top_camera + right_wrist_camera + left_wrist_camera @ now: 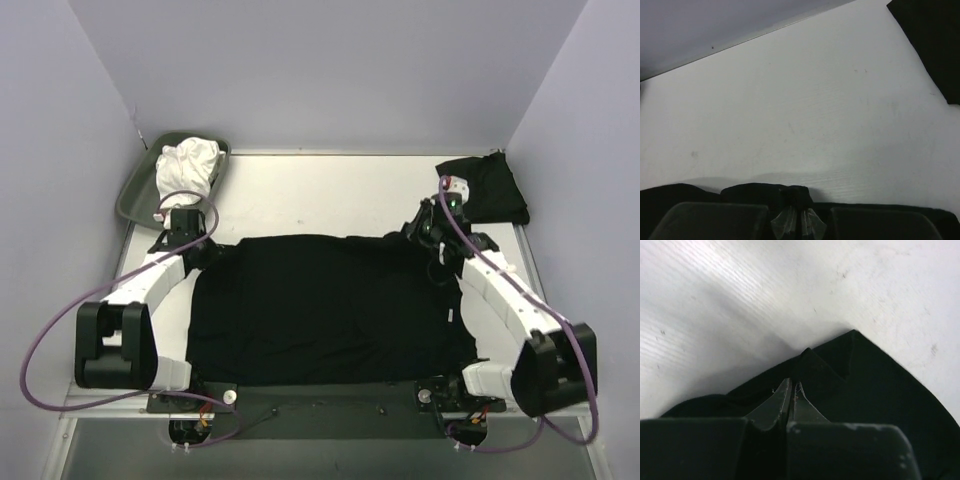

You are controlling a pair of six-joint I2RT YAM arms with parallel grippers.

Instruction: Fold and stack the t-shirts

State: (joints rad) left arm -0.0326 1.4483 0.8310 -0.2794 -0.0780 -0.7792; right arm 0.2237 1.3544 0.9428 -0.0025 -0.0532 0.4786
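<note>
One black t-shirt [320,310] lies spread flat across the middle of the white table. My left gripper [207,250] is at its far left corner, shut on a fold of the black cloth [812,365]; in the left wrist view the gripper [792,385] shows its fingers pressed together. At the far right corner my right gripper [420,237] is also shut, and in the right wrist view the gripper [799,212] pinches a small hump of the shirt [790,194]. A second black t-shirt [485,188], folded, lies at the back right and shows in the right wrist view [935,45].
A grey-green tray [140,190] sits tilted at the back left corner with a crumpled white cloth [190,165] in it. Pale walls close in the table on the left, back and right. Bare white tabletop [330,195] lies behind the spread shirt.
</note>
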